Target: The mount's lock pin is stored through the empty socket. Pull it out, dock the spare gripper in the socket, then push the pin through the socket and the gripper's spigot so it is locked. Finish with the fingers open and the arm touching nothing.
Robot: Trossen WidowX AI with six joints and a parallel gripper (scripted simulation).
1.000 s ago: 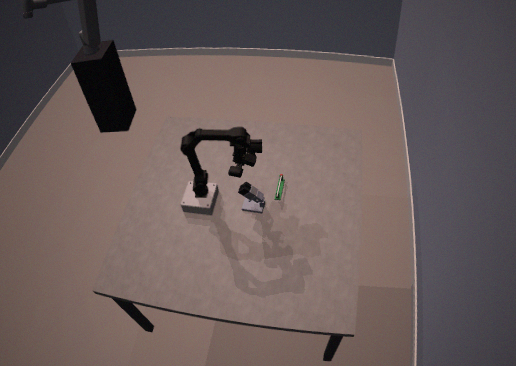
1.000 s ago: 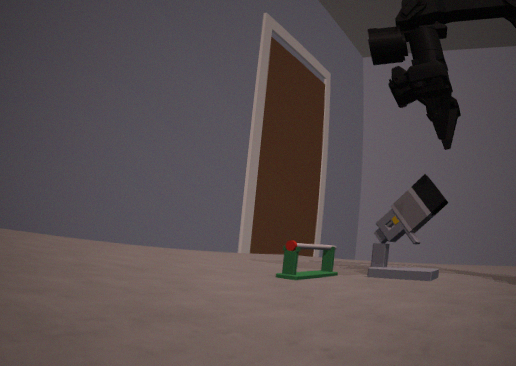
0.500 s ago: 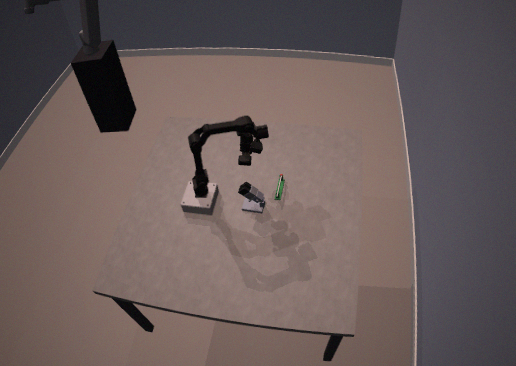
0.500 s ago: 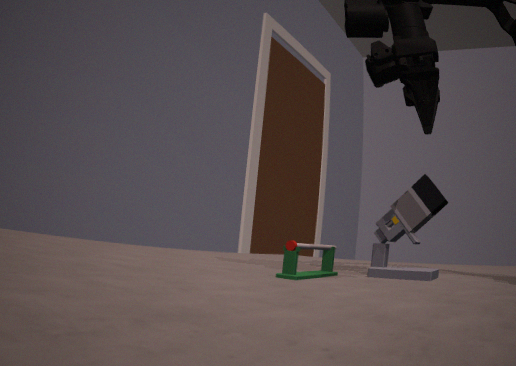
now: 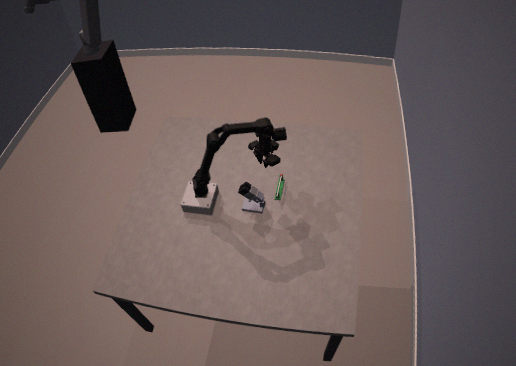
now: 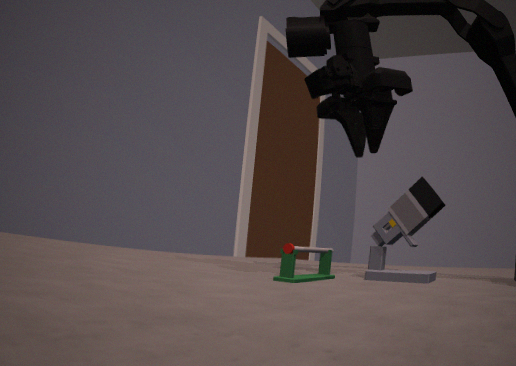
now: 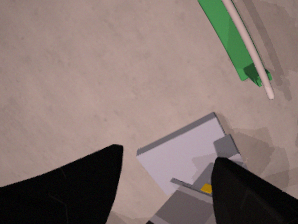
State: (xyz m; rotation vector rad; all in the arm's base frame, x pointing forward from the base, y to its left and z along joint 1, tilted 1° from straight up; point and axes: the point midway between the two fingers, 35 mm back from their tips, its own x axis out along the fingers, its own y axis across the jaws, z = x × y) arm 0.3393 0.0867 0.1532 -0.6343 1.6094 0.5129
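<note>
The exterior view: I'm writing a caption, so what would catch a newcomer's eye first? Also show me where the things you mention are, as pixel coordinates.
Likely the black claw (image 5: pixel 266 165) (image 6: pixel 367 154) (image 7: pixel 168 161), partly open, hanging high above the table. Next, the pin's red end (image 5: pixel 281 176) (image 6: pixel 288 248) on the green rack (image 5: pixel 276 198) (image 6: pixel 287 265) (image 7: pixel 227 42), left of the tilted grey spare gripper (image 5: pixel 252 194) (image 6: pixel 407 212) (image 7: pixel 168 161).
</note>
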